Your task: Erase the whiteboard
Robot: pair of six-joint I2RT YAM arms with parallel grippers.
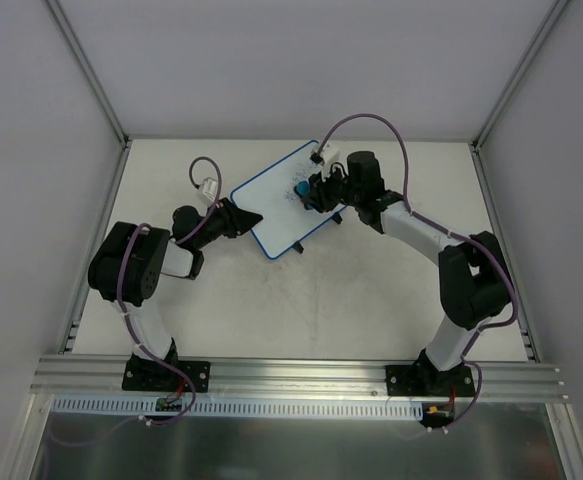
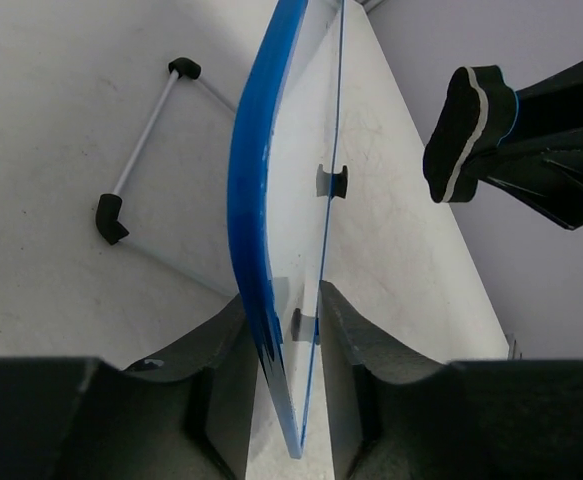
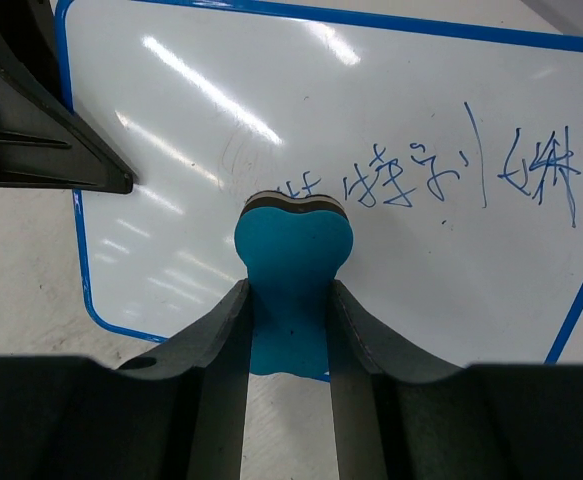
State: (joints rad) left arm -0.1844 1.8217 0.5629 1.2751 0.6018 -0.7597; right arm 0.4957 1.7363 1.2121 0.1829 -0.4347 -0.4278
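The whiteboard is white with a blue rim and lies slanted at the table's back middle. It bears blue writing. My left gripper is shut on its left edge; in the left wrist view the jaws clamp the blue rim seen edge-on. My right gripper is shut on a blue eraser. In the right wrist view the eraser presses its dark felt end on the board, at the left end of the writing. The left gripper's finger shows at the board's corner.
The board's wire stand with black feet rests on the white table beneath it. The eraser and right gripper show beyond the board in the left wrist view. Grey walls and metal posts border the table.
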